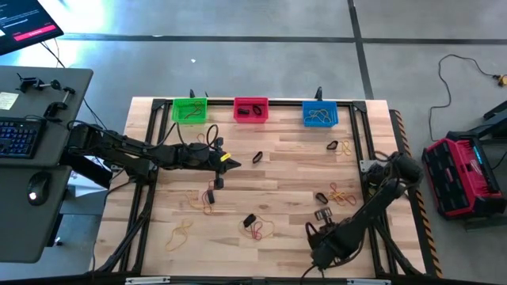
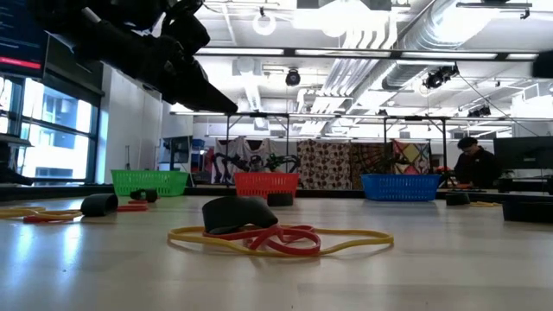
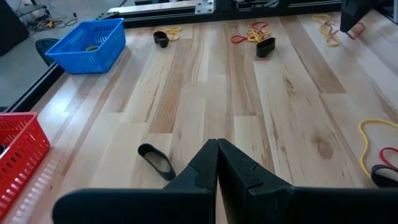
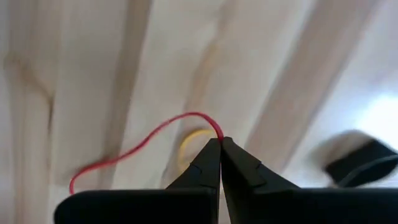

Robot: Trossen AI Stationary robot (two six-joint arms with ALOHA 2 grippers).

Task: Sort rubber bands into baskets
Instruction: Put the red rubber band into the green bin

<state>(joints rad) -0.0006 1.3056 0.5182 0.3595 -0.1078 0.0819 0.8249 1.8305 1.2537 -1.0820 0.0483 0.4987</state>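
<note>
Writing that can be read is nowhere on the baskets or bands; the screen at the far left corner of the high view shows red and white lines too small to make out.

Right gripper (image 4: 219, 142) has its jaws pressed together, pinching a thin red rubber band (image 4: 134, 149) right at the tips, with a yellow band (image 4: 186, 146) lying on the wood just behind the pinch and a black band (image 4: 362, 163) off to one side. From above, this gripper (image 1: 323, 214) sits near the table's front right, beside a cluster of yellow and red bands (image 1: 342, 195).

Left gripper (image 3: 217, 149) has its jaws shut on nothing, hovering over bare wood with a black loop (image 3: 157, 160) lying just beside it. In the high view it reaches (image 1: 230, 162) toward the table's middle.

3 baskets stand in a row along the far edge: green basket (image 1: 189, 110), red basket (image 1: 250, 109), blue basket (image 1: 320, 114), each with bands inside. Loose bands are scattered across the wooden table (image 1: 293, 170), including a yellow and red tangle with a black band (image 2: 281, 238) close to the low camera.
</note>
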